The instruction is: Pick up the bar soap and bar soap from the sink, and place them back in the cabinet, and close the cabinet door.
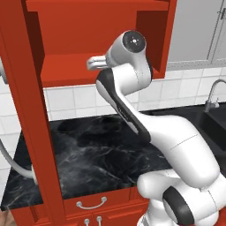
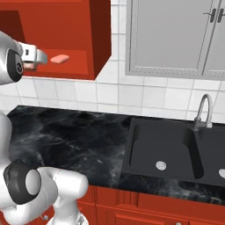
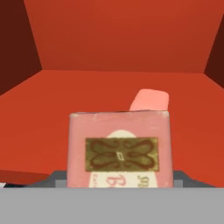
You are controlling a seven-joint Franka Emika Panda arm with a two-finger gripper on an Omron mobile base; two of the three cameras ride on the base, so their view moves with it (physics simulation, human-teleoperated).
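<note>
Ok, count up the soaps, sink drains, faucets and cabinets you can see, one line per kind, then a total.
Soaps: 2, the pink bar on the red cabinet floor and the boxed bar at the tool.
Sink drains: 2, one in the near basin, one at the picture's edge.
Faucets: 1.
Cabinets: 3, red and grey on the wall and red under the counter.
Total: 8.

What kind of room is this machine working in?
A kitchen, computer-rendered by the look of it: a black sink with a curved faucet, a dark marble counter, and a red wall cabinet over a white tiled wall.
</note>
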